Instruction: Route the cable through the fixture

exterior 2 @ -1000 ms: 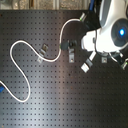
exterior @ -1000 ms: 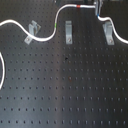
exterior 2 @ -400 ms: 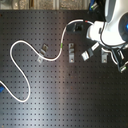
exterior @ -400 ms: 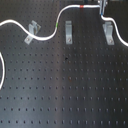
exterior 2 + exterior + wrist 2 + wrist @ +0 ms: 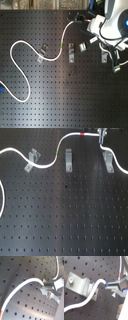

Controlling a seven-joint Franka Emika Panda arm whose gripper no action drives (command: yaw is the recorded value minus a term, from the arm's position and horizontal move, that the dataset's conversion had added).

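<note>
Cable [image 5: 47,164] — white, snaking across the black perforated board [image 5: 65,223], passing in front of the slanted clip [image 5: 32,160] and left of the middle upright fixture [image 5: 67,161]. Gripper [image 5: 103,135] — at far edge, clamped on cable.

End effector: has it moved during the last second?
Yes. Holding the cable, the end effector moved toward the second exterior view's top, away from the rightmost clip.

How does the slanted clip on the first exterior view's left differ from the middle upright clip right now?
The slanted clip leans over; the middle clip stands upright. The cable passes close by the slanted clip, while at the middle clip it arches over the top, green band just beside it, and does not look seated. Both are small grey metal clips on the black perforated board.
</note>
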